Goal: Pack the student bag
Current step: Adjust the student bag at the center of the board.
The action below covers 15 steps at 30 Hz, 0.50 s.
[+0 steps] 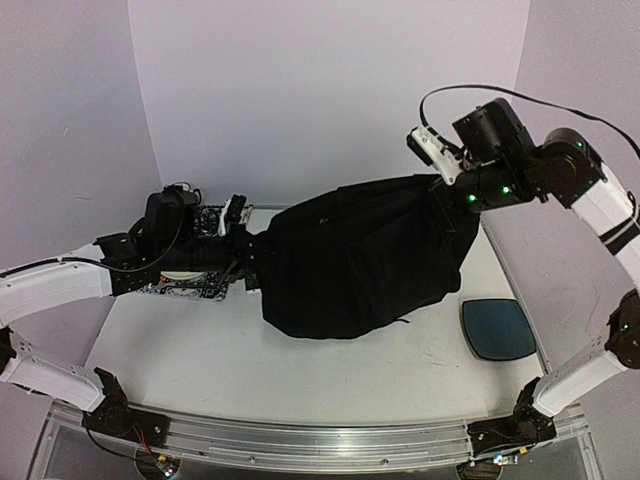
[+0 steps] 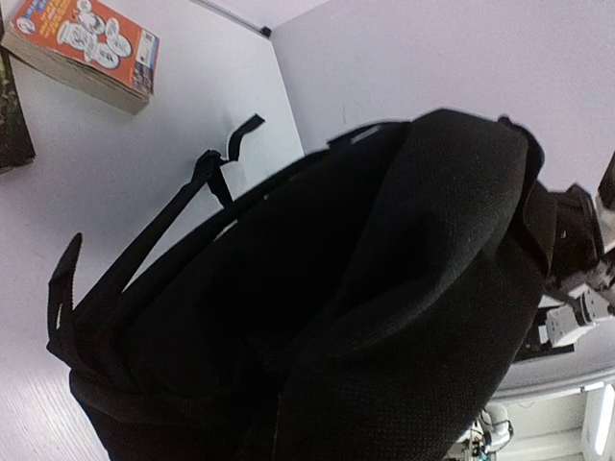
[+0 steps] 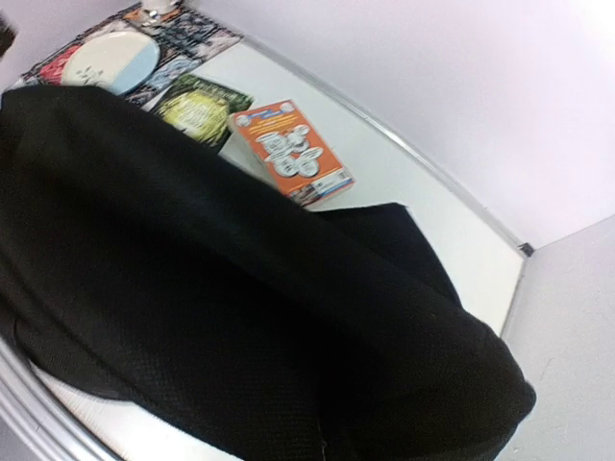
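The student bag (image 1: 360, 250) is a large black fabric backpack stretched across the middle of the table, its right end lifted. My left gripper (image 1: 252, 262) meets the bag's left end and my right gripper (image 1: 452, 192) holds its raised right top corner. Black fabric fills the left wrist view (image 2: 384, 288) and the right wrist view (image 3: 192, 288) and hides both pairs of fingers. The bag's black straps (image 2: 144, 250) hang toward the table.
An orange book (image 3: 293, 154), a green book (image 3: 202, 108) and a white plate (image 3: 106, 60) on a patterned placemat lie on the table behind and left of the bag. A dark-teal rounded pad (image 1: 498, 328) lies at the right. The white table (image 1: 250, 370) shows in front.
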Available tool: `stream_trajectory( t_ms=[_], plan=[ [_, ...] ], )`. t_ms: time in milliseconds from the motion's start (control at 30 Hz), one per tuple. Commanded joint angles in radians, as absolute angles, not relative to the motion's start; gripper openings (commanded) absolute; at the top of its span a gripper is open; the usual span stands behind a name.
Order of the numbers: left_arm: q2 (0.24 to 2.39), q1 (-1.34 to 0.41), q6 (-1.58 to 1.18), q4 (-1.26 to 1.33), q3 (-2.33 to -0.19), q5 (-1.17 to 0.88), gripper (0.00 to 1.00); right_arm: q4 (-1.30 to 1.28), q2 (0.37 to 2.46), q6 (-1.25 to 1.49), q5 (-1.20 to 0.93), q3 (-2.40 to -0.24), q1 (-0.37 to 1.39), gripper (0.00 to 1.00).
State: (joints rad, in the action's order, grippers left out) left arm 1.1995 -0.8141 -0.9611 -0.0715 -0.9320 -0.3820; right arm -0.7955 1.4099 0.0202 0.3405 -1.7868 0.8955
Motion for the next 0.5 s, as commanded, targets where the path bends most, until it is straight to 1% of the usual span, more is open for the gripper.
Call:
stream_trajectory(
  t_ms=[0,200,333,367,467],
  plan=[
    [1.200,-0.885,-0.984,-0.053,-0.905,-0.524,0.00,-0.796,1.540,-0.019,0.374,-1.909,0.859,0.00],
    [1.217,-0.957,-1.020,0.009,-0.839,-0.578,0.00,-0.750,1.706,0.024,0.341,-1.864,0.759,0.01],
    [1.228,-0.959,-1.031,0.030,-0.787,-0.540,0.01,-0.673,1.840,0.034,0.298,-1.899,0.744,0.21],
    [1.229,-0.959,-1.033,0.029,-0.775,-0.510,0.02,-0.664,1.877,0.043,0.280,-1.926,0.744,0.27],
    [1.229,-0.957,-1.033,0.010,-0.748,-0.405,0.07,-0.628,1.929,0.065,0.200,-1.955,0.744,0.41]
  ],
)
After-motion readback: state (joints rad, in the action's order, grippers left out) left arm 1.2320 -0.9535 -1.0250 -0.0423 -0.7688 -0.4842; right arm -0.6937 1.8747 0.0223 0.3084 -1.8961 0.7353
